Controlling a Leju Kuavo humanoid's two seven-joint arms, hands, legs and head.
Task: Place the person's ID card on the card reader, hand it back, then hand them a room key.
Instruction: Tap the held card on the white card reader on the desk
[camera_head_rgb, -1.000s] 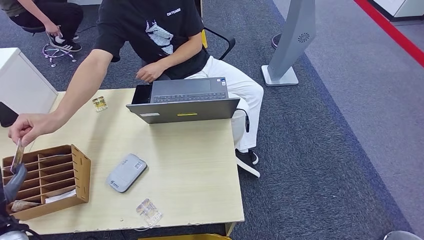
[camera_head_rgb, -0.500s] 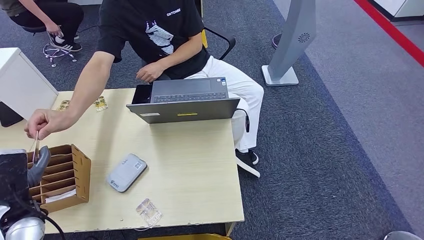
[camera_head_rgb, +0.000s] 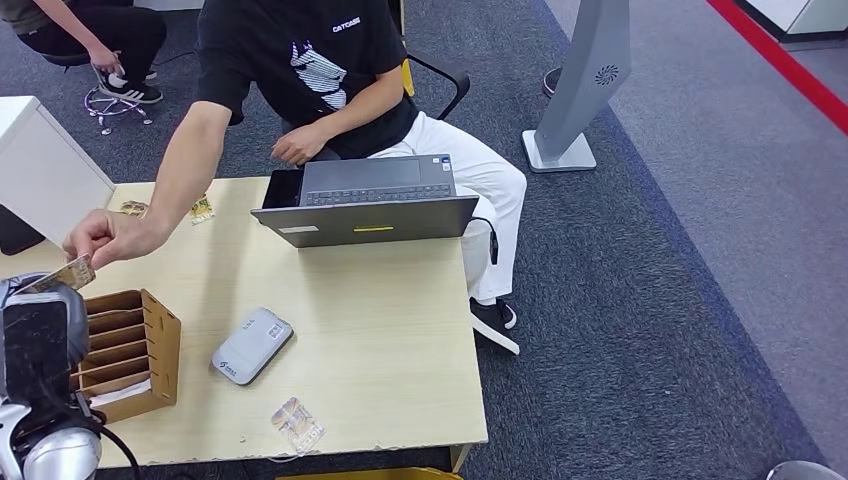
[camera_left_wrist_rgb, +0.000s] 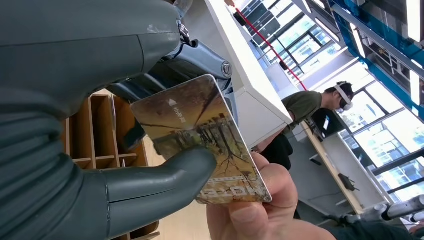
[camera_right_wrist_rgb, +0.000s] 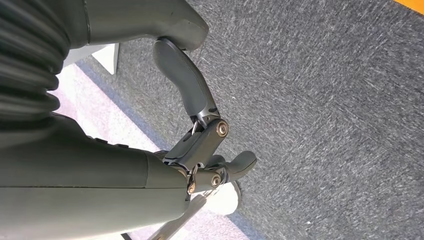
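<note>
ID card (camera_left_wrist_rgb: 200, 140) | pinched by left hand (camera_left_wrist_rgb: 100, 150) thumb, person's hand (camera_left_wrist_rgb: 255, 210) also gripping; right hand (camera_right_wrist_rgb: 200, 145) curled, empty | risk: card slips if person releases early

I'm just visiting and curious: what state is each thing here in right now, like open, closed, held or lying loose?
Card: held by the left hand and the person's hand at once.
Right hand: fingers curled, holding nothing, over carpet.
Laptop: open on the table.
Card reader: lying flat, nothing on it.
Wooden rack: standing, one white item in a lower slot.
</note>
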